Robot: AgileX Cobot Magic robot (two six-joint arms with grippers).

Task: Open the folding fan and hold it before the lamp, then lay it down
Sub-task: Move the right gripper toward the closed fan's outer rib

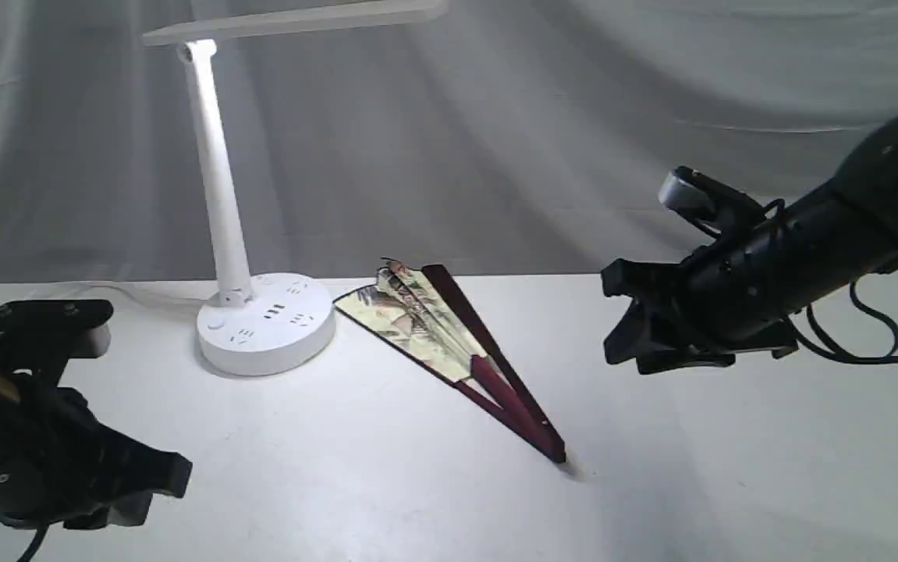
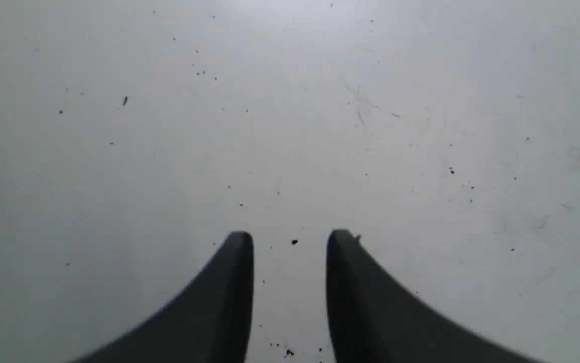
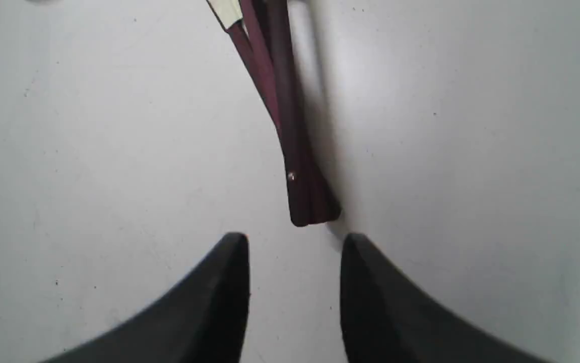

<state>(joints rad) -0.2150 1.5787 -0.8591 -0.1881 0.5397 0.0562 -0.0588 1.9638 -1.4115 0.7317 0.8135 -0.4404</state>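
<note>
The folding fan (image 1: pixel 449 351) lies on the white table, only slightly spread, its cream painted paper toward the lamp and its maroon ribs meeting at a pivot at the front right. The white lamp (image 1: pixel 261 320) stands behind and to the left of it, unlit, its bar head along the top edge. My right gripper (image 1: pixel 624 339) hovers above the table to the right of the fan, open and empty. In the right wrist view the fan's pivot end (image 3: pixel 307 201) lies just beyond the right gripper (image 3: pixel 295 242). My left gripper (image 2: pixel 290 239) is open over bare table at the front left (image 1: pixel 172 476).
A white cloth backdrop hangs behind the table. The lamp's thin white cord (image 1: pixel 144 293) trails left from its base. A black cable (image 1: pixel 878 343) loops from the right arm.
</note>
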